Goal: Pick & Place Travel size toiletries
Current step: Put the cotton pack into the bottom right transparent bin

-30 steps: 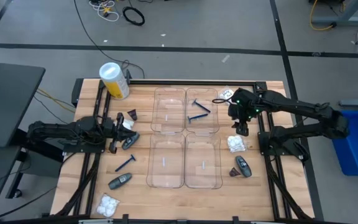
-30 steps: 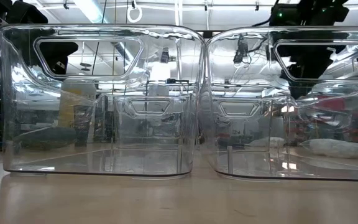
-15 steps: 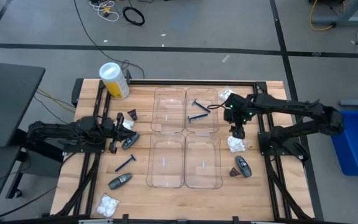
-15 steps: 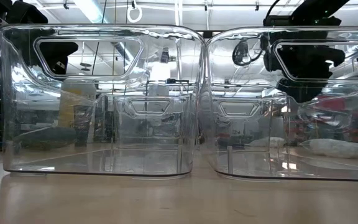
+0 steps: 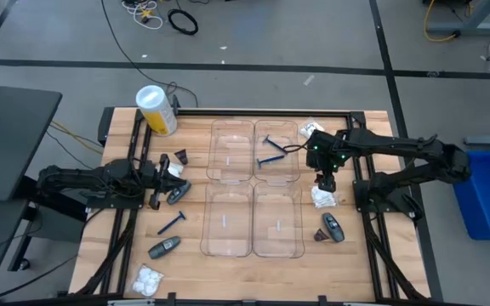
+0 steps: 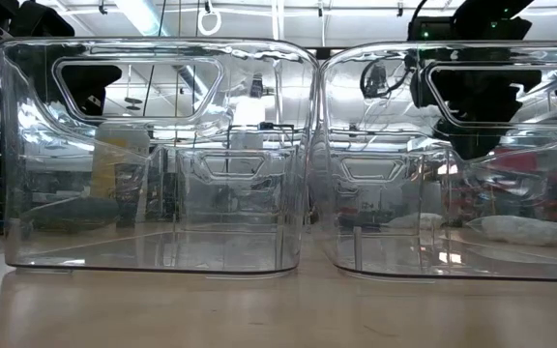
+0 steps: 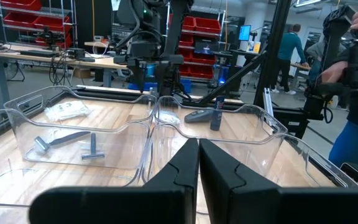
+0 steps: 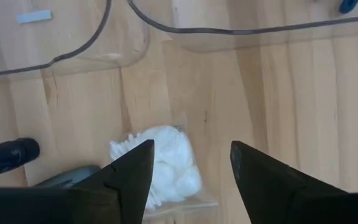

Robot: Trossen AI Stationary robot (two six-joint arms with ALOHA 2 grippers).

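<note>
The right claw [image 5: 324,179] is pointing straight down with its fingers [image 8: 263,180] partly open. The left claw [image 5: 153,180] is held still above the table at the left side, fingers pressed together.

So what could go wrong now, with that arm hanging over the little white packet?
The right pincer hangs open above the white packet, which lies close to a clear tray. Coming down, a finger might catch the tray's rim and shove it. The packet looks crinkly and soft, so the fingers might only pinch its edge and drop it. A dark tube lies nearby and could get bumped.
</note>
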